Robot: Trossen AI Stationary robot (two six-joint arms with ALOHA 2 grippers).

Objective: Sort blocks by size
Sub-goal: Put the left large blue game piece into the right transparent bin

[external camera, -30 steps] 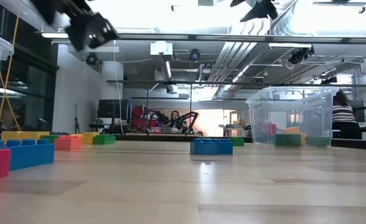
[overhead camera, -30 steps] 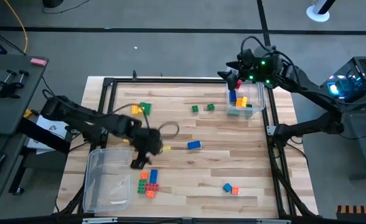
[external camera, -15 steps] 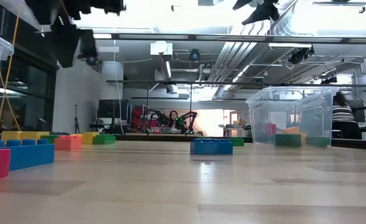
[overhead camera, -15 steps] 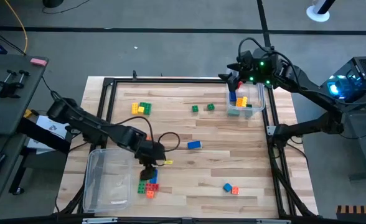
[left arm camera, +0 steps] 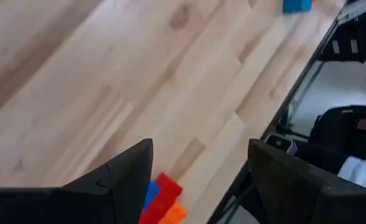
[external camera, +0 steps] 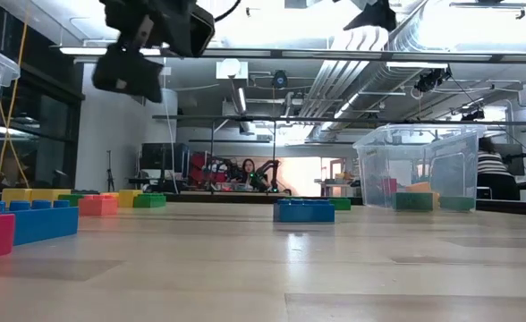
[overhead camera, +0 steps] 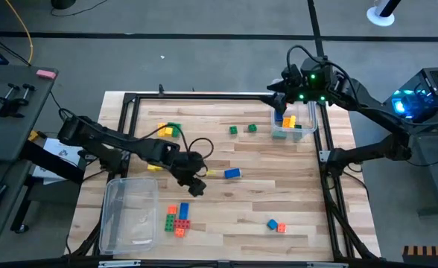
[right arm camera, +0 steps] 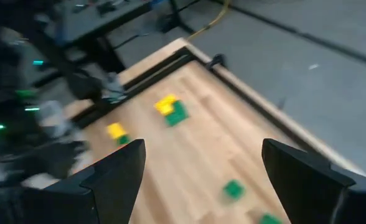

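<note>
Blocks (overhead camera: 177, 219) lay scattered across the wooden table (overhead camera: 226, 223): a red, orange, green and blue cluster near the front beside an empty clear bin (overhead camera: 129, 212), a lone blue block (overhead camera: 232, 173) at the middle, a yellow-and-green pair (overhead camera: 168, 131) toward the back left, two small green ones (overhead camera: 242, 129) farther along, and a blue-and-orange pair (overhead camera: 275, 225) at the front right. Several more sat inside the small clear bin (overhead camera: 293, 123) at the back right, presumably one size class already gathered. The left gripper (overhead camera: 194, 181) hung above bare wood between the cluster and the lone blue block, its jaws parted and holding nothing, so it seemed to be between picks. The right gripper (overhead camera: 280, 91) hovered over the small bin's rim, its jaws spread wide and empty, likely placed there because that bin takes its blocks.
</note>
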